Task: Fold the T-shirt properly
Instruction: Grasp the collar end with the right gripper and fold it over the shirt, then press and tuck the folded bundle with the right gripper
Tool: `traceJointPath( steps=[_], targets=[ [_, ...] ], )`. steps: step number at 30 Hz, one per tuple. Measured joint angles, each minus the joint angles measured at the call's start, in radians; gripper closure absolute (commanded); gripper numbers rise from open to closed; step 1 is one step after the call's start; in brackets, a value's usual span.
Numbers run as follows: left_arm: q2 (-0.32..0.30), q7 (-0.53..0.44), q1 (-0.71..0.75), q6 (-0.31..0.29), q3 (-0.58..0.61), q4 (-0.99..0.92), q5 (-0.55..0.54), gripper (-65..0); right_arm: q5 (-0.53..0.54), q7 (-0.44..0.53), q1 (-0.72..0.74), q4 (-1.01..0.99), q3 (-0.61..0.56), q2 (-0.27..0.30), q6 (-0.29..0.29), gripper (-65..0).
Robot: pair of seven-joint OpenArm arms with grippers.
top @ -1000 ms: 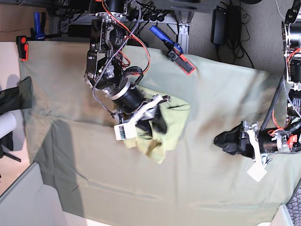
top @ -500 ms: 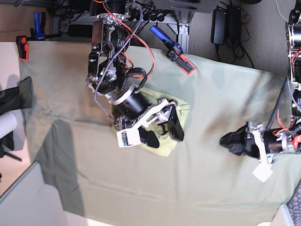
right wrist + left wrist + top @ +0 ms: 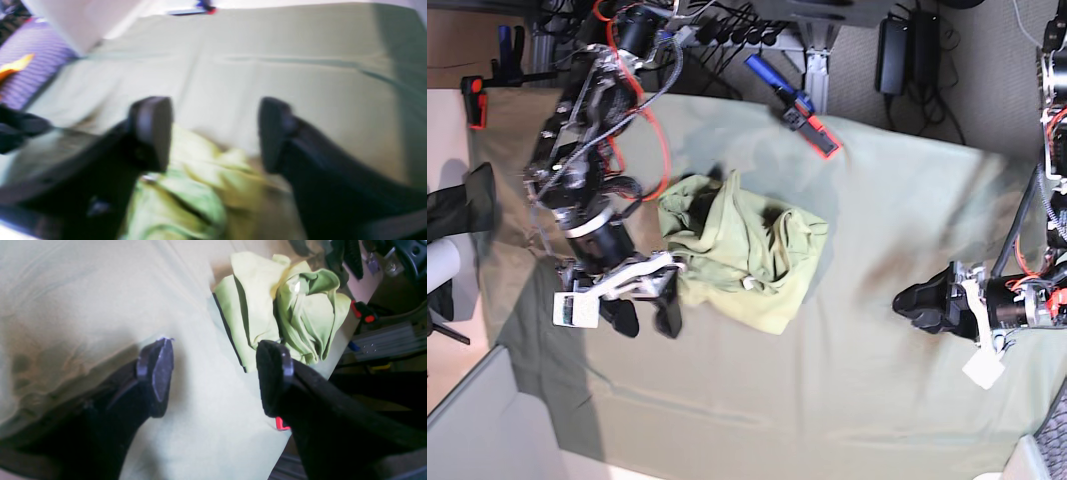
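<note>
The T-shirt (image 3: pixel 749 248) lies in a crumpled pale yellow-green heap in the middle of the grey-green table cloth (image 3: pixel 907 190). My right gripper (image 3: pixel 642 316) hovers just left of the heap, open and holding nothing. In the right wrist view the T-shirt (image 3: pixel 200 186) shows blurred below that gripper (image 3: pixel 215 133), between its spread fingers. My left gripper (image 3: pixel 915 303) hovers well above the cloth far to the right, open and empty. From the left wrist view its fingers (image 3: pixel 156 373) stand wide apart, and the T-shirt (image 3: pixel 283 306) sits well beyond them.
A blue and red clamp (image 3: pixel 799 108) grips the cloth's far edge and a red one (image 3: pixel 474 100) holds the far left corner. A dark object (image 3: pixel 467 200) sits at the left edge. A pale panel (image 3: pixel 487 430) stands at the near left corner.
My right gripper has let go of the T-shirt and swung left off the heap. The shirt now lies uncovered and bunched. The left arm has hardly moved.
</note>
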Motion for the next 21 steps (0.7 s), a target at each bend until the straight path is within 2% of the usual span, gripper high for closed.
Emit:
traceJointPath(
  steps=[2,3,4,6,9,11,13,17,21],
  targets=[
    [0.000,0.001,0.000,0.000,0.000,0.000,-0.001,-41.6,-0.002,0.002,0.000,-0.003,0.002,0.033,0.000,-9.2],
    [0.000,0.012,0.000,0.000,0.000,0.000,-0.001,-41.6,-0.002,0.002,0.000,-0.004,0.003,0.043,0.000,-5.2],
    [0.000,0.024,0.000,0.000,0.002,0.000,-0.001,-41.6,0.001,0.001,-0.001,-0.005,0.003,0.049,0.000,-4.7],
    [-0.003,0.023,0.010,0.000,0.026,0.012,0.000,-41.6,0.037,-0.020,-0.002,-0.016,-0.011,0.052,0.000,-8.3],
    [-0.005,0.022,0.037,0.000,0.103,0.065,0.005,-41.6,0.085,-0.037,-0.002,-0.051,-0.077,0.055,0.000,-24.3],
    [0.000,0.013,0.045,0.000,0.156,0.091,0.028,-41.6,0.085,-0.039,-0.002,-0.075,-0.144,0.055,0.000,-32.4],
    [0.002,-0.005,0.047,0.000,0.183,0.105,0.058,-41.6,0.059,-0.040,-0.002,-0.087,-0.224,0.058,0.000,-34.1],
    [-0.005,-0.020,0.047,0.000,0.184,0.105,0.086,-41.6,-0.058,-0.040,-0.002,-0.101,-0.385,0.060,0.000,-34.1],
    [-0.005,-0.019,0.047,0.000,0.184,0.105,0.089,-41.6,-0.155,-0.037,-0.002,-0.103,-0.475,0.060,0.000,-33.9]
  ],
)
